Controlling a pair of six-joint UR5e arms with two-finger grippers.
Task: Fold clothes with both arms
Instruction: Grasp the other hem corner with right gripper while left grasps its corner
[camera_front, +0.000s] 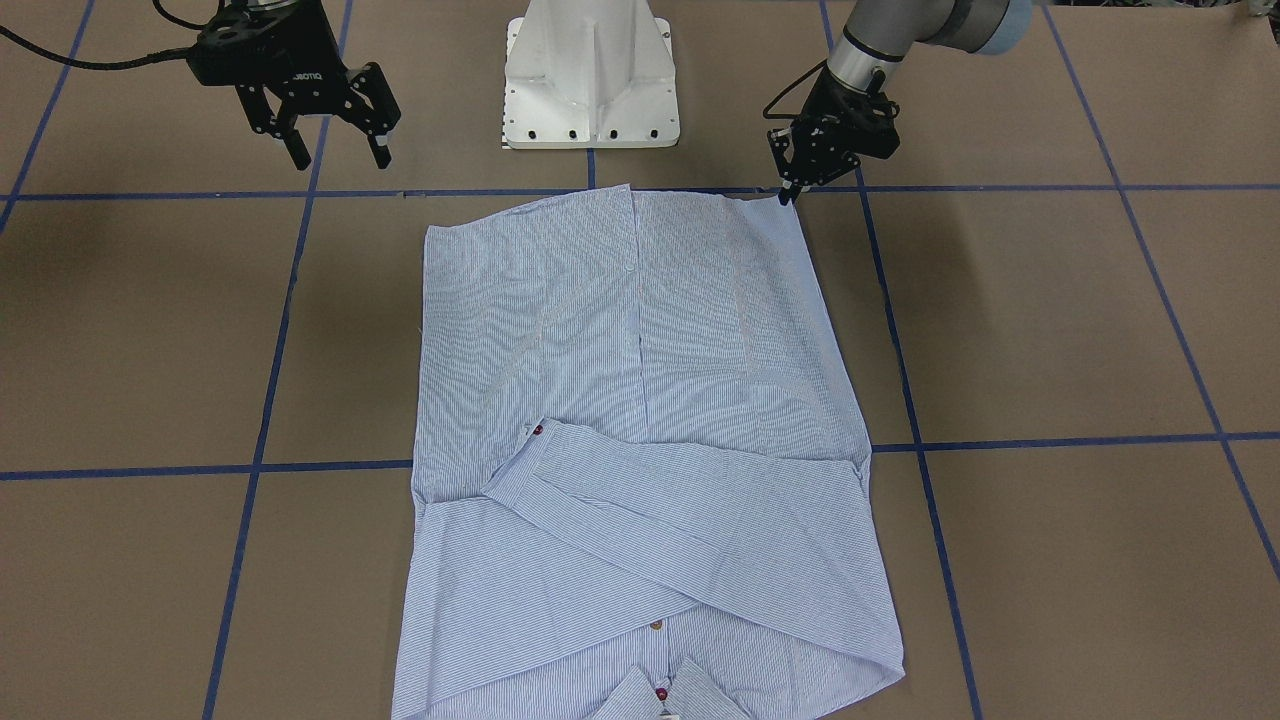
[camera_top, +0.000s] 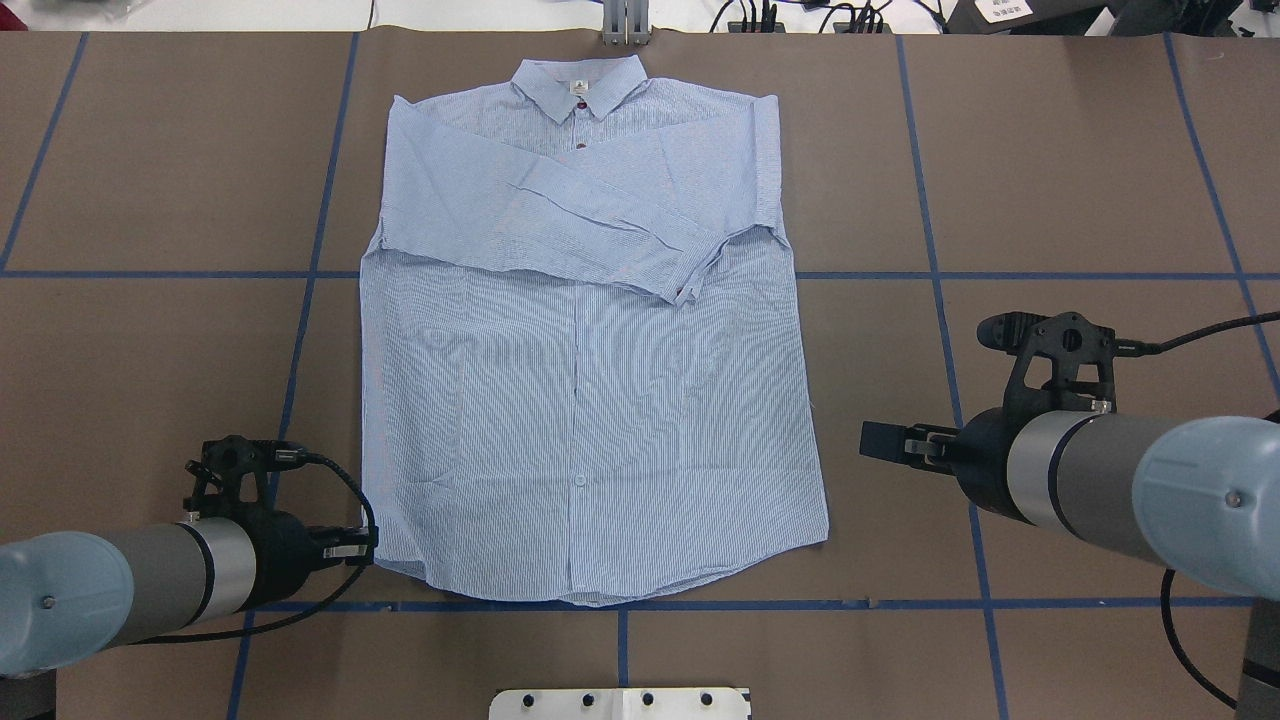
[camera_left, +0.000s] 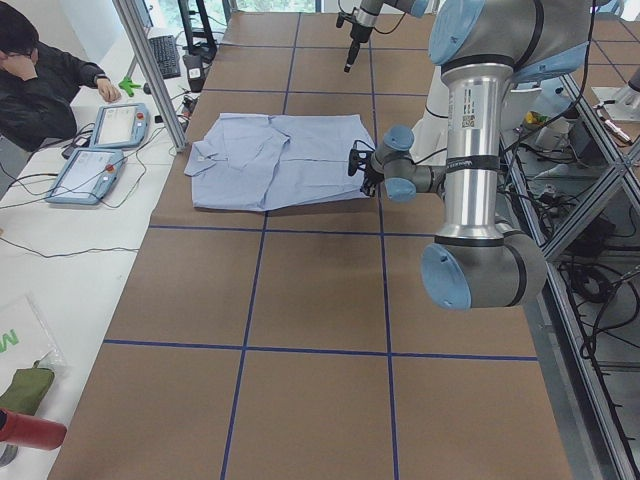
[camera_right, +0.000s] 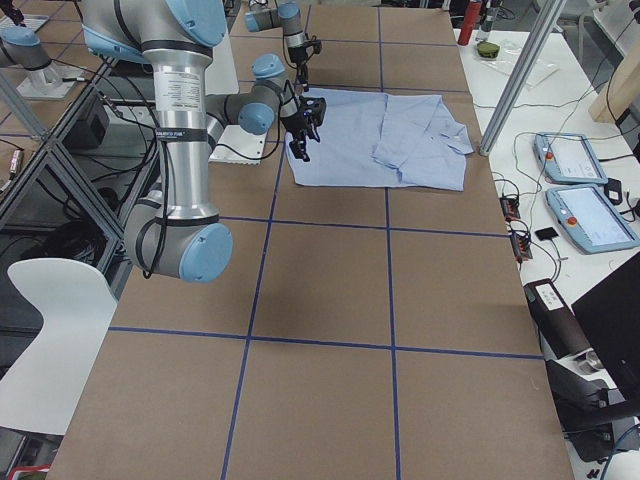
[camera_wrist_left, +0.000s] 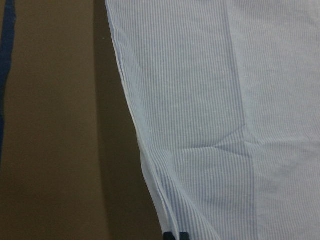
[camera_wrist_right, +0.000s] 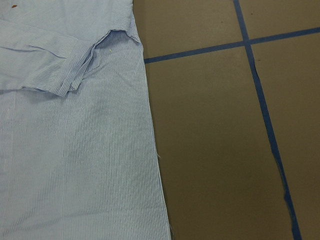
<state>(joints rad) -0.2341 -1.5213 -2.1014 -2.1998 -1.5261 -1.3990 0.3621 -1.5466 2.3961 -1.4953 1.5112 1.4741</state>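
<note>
The light blue striped shirt lies flat, front up, collar at the far side and both sleeves folded across the chest. My left gripper is low at the near hem corner on the robot's left, its fingers closed together on the fabric edge; the left wrist view shows the two tips pinched at the shirt's edge. My right gripper hangs open above bare table, a short way off the shirt's other side, holding nothing. The right wrist view shows the shirt's side edge and a cuff.
The white pedestal base stands just behind the hem. Blue tape lines grid the brown table. At the far side a seated person, two tablets and an aluminium post border the table.
</note>
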